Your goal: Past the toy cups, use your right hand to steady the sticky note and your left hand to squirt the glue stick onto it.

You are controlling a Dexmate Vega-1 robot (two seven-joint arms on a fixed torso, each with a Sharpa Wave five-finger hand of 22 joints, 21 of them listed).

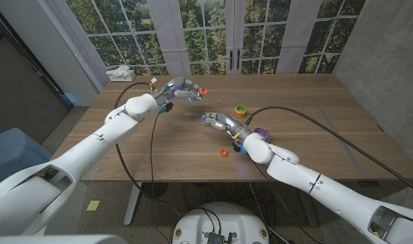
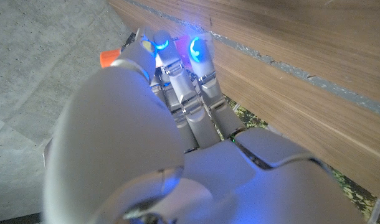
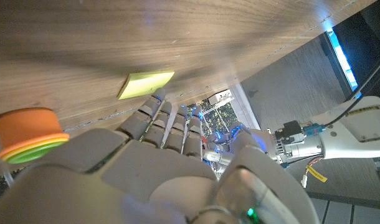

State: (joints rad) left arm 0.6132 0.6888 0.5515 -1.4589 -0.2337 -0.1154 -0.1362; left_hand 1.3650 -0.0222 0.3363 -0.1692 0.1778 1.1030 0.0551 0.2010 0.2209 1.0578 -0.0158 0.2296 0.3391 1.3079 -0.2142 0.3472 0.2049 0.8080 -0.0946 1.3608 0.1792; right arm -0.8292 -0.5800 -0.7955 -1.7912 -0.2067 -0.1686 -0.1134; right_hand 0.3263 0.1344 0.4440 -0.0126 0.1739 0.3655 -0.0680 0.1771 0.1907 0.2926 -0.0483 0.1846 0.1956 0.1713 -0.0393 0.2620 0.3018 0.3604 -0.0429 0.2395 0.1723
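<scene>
left hand [image 1: 181,89]: up off the table toward the far side, fingers wrapped round the glue stick [image 1: 201,90], orange end poking out toward the middle. In the left wrist view the same orange tip [image 2: 108,58] peeks past the curled fingers [image 2: 196,53], so I'd call that a real grip, not just a touch.

risk there: the stick is held sideways and looks well apart from the paper. If it swings over tilted like that, my guess is the glue lands on bare wood.

sticky note [image 3: 146,84]: small yellow square lying flat on the table, just ahead of the right fingertips in the right wrist view. Honestly can't find it in the head view.

right hand [image 1: 220,122]: mid-table, fingers [image 3: 154,112] close together and stretched toward the note. Whether they're actually on it yet, can't tell. Doesn't seem to be holding anything.

risk there: if that hand isn't pressing down, the note probably slides or lifts once the glue drags across it.

toy cups: green one [image 1: 241,108] and purple one [image 1: 261,133] sit right by the right forearm, and a little orange one [image 1: 224,153] by the wrist. A sloppy arm move could knock them.
</scene>
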